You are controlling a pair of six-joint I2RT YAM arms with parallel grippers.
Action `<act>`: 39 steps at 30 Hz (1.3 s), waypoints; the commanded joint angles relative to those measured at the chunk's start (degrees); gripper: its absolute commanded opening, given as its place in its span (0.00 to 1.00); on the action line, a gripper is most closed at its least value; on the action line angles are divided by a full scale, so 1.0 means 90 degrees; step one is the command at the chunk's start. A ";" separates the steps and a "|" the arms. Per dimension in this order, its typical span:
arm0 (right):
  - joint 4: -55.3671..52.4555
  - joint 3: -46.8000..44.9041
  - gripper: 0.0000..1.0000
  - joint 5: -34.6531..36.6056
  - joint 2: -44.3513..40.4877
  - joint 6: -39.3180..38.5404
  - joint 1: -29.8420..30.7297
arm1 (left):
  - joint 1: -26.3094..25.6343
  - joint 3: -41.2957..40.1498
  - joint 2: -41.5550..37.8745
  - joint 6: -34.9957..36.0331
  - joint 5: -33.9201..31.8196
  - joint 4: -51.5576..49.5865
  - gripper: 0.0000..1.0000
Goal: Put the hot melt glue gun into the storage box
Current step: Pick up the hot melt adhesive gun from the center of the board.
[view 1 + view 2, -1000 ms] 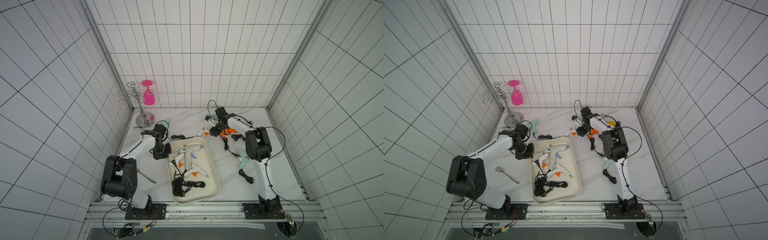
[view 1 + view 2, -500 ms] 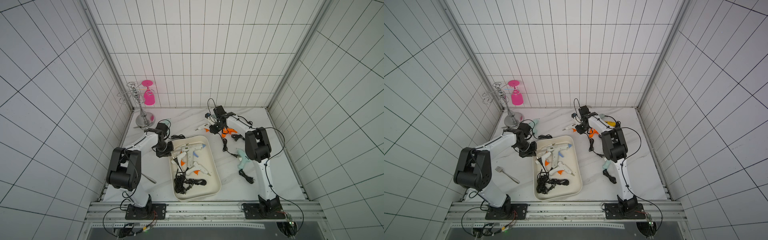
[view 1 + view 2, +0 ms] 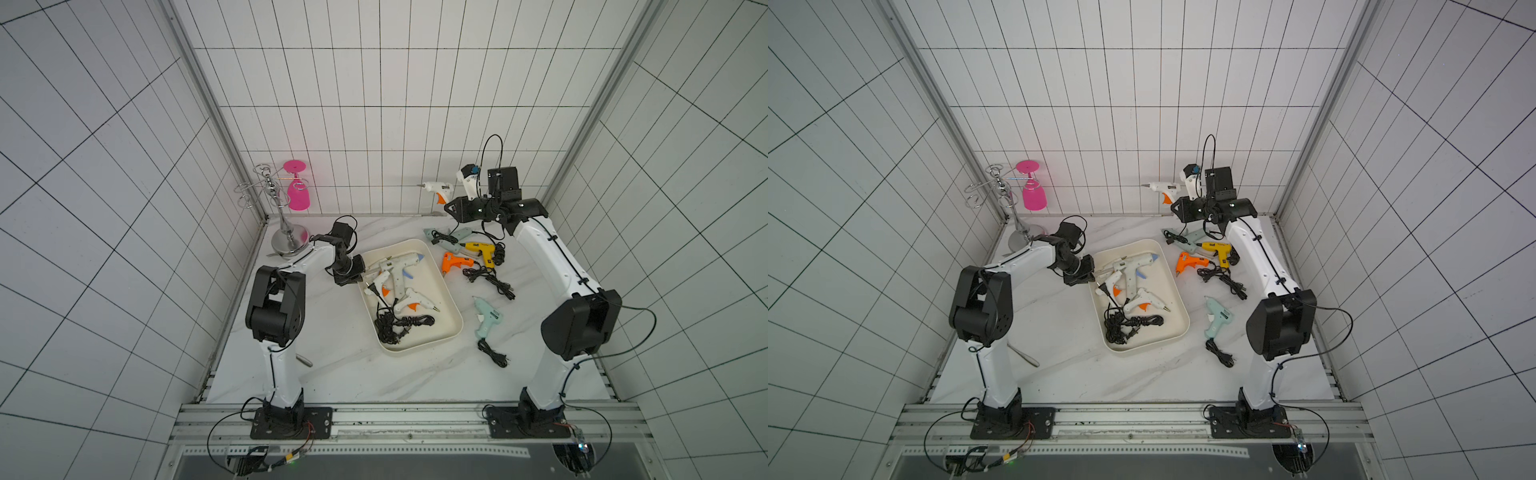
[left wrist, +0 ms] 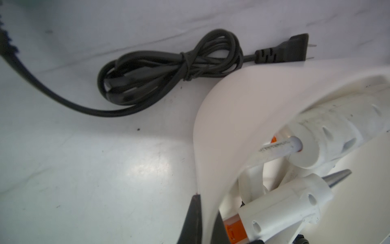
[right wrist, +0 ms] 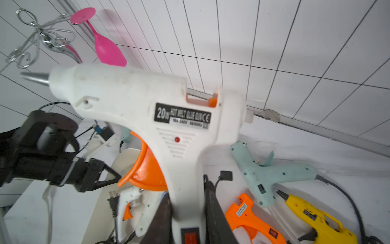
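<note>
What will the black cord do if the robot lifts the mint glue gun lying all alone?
The cord would probably dangle and swing, since it is thin and lies in loose bends. Bunched up, it might snag. The mint glue gun looks like hard plastic, so likely stiff and light.

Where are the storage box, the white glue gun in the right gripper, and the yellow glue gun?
storage box (image 3: 434, 278): in a top view, bare inner floor.
white glue gun (image 5: 162, 131): right wrist view, body below the label.
yellow glue gun (image 3: 478, 248): in a top view, barrel.
</note>
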 commanded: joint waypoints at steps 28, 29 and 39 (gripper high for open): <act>0.0262 -0.1902 0.18 -0.4867 -0.0770 0.1900 0.0809 | -0.1721 -0.2793 -0.3930 0.2501 -0.0706 0.7259 0.95; 0.0245 -0.1908 0.18 -0.4881 -0.0756 0.1913 0.0819 | -0.1727 -0.2930 -0.4034 0.2459 -0.0664 0.7513 0.94; 0.0240 -0.1985 0.18 -0.5290 -0.0664 0.1968 0.0912 | -0.1711 -0.3542 -0.4546 0.2428 -0.0207 0.8374 0.93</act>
